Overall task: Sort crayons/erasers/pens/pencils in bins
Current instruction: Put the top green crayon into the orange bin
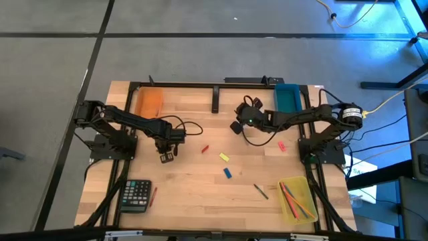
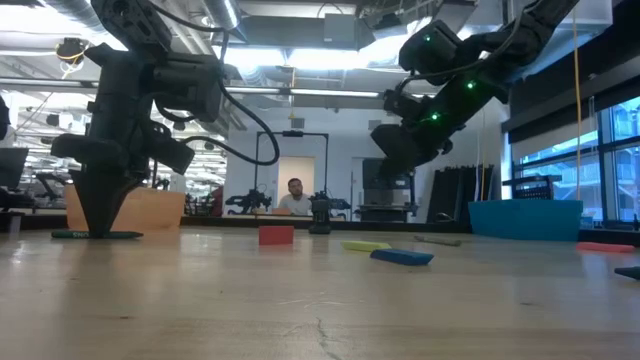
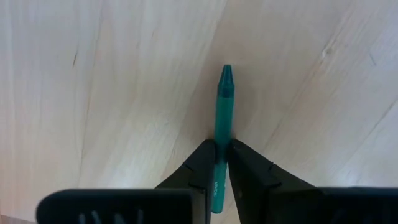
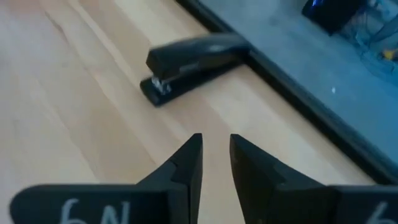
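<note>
The bench (image 2: 320, 310) runs out bare from the low camera. Both arms work above its middle. The left end effector (image 3: 222, 144) is down at the wood toward the left edge, its fingers pinched together on a green crayon (image 3: 224, 106) that lies flat, gripped about mid-length with the tip pointing away. The right end effector (image 4: 214, 162) hangs in the air nearer the far edge, fingers a narrow gap apart with nothing between them.

The calculator (image 1: 137, 195) sits at the near left corner. The yellow bin (image 1: 297, 199), holding long sticks, is at the near right corner, the orange bin (image 1: 149, 102) at the far left and the teal bin (image 1: 287, 97) at the far right. A stapler (image 4: 193, 59) lies at the far edge between them.

The crayon is probably light, stiff, waxy and brittle, so the grip about mid-length should resist tipping. Nothing appears to block a lift. Well apart toward the middle lie a yellow eraser (image 1: 224, 157), a blue eraser (image 1: 228, 173) and a red eraser (image 1: 205, 148).
</note>
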